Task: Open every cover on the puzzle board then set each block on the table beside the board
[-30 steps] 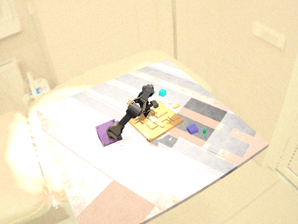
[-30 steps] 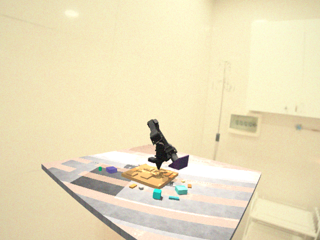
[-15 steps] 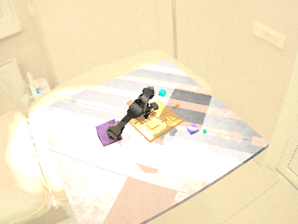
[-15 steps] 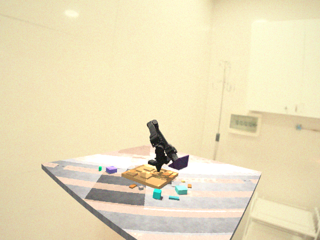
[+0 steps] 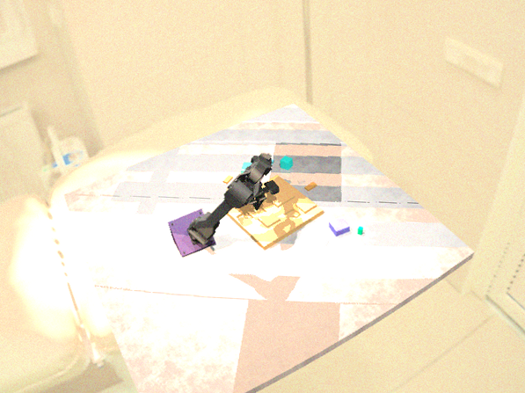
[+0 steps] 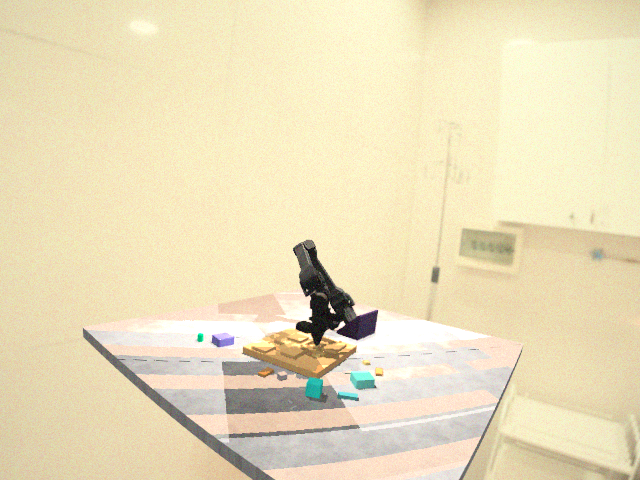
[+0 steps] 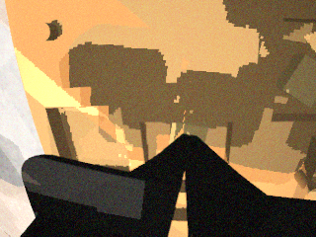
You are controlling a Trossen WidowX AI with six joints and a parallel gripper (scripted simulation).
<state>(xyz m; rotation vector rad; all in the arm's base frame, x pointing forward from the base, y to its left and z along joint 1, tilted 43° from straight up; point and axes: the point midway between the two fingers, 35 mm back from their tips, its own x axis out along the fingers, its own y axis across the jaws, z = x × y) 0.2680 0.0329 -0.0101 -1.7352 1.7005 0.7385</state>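
The wooden puzzle board lies flat on the table, with square wood-coloured covers of the same tone on it. One raised plate shows near its middle. Patchy light and shadow blur the covers; which are open is hard to tell. My gripper is shut and empty, fingertips together, pointing down over the board, at or just above its surface. The wrist view shows dark slots around the fingertips; contact with a cover cannot be told.
Beside the board lie a purple block, a small green piece, an orange piece, a grey piece, a teal cube, a teal block, a teal strip and yellow pieces.
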